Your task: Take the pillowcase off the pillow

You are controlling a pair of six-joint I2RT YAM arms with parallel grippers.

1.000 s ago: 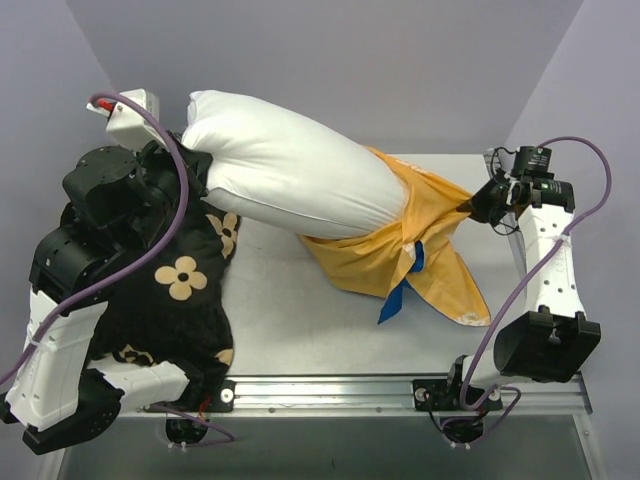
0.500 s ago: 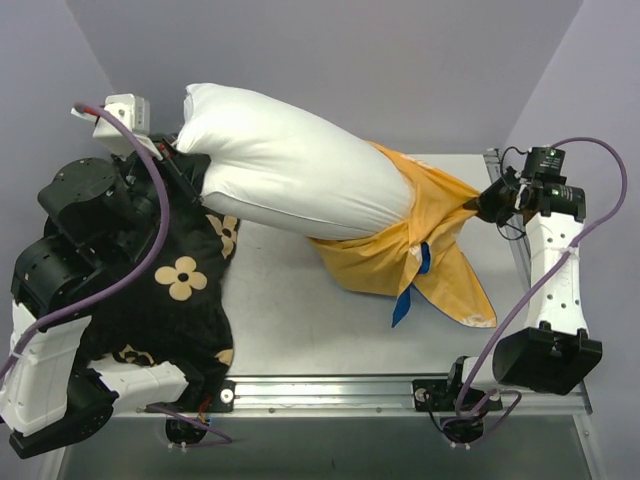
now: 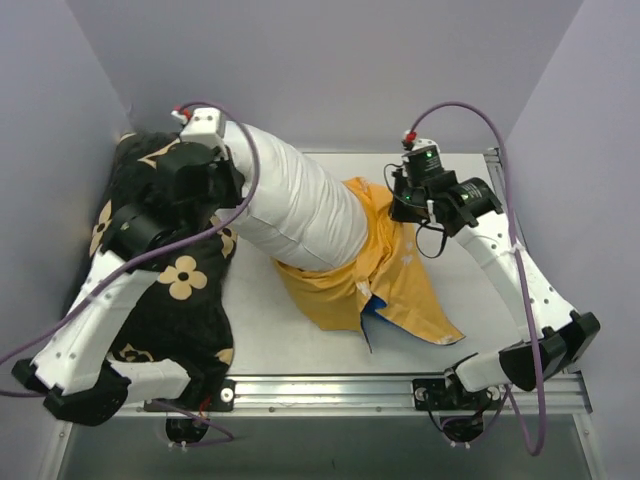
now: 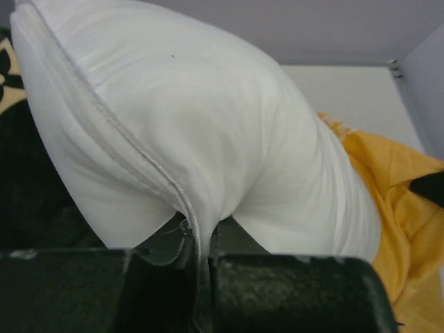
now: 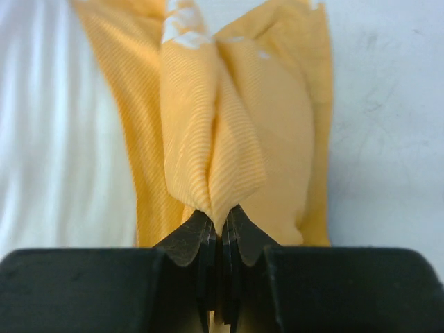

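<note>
The white pillow [image 3: 295,205] lies slantwise across the table, its far left end raised. My left gripper [image 3: 228,165] is shut on its seamed edge [image 4: 198,243]. The orange-yellow pillowcase [image 3: 385,275] still wraps the pillow's lower right end and spreads onto the table, a sliver of its blue side [image 3: 372,307] showing underneath. My right gripper [image 3: 396,205] is shut on a bunched fold of the pillowcase [image 5: 222,166], just right of the pillow [image 5: 55,139].
A black cushion with tan flowers [image 3: 175,290] lies at the left under my left arm. Grey walls stand close at the left and right. The table's metal front rail [image 3: 330,390] runs along the near edge.
My right gripper has swung from the far right edge in toward the table's middle, carrying the pillowcase fold. My left gripper has moved down and right, lowering the pillow's end.
</note>
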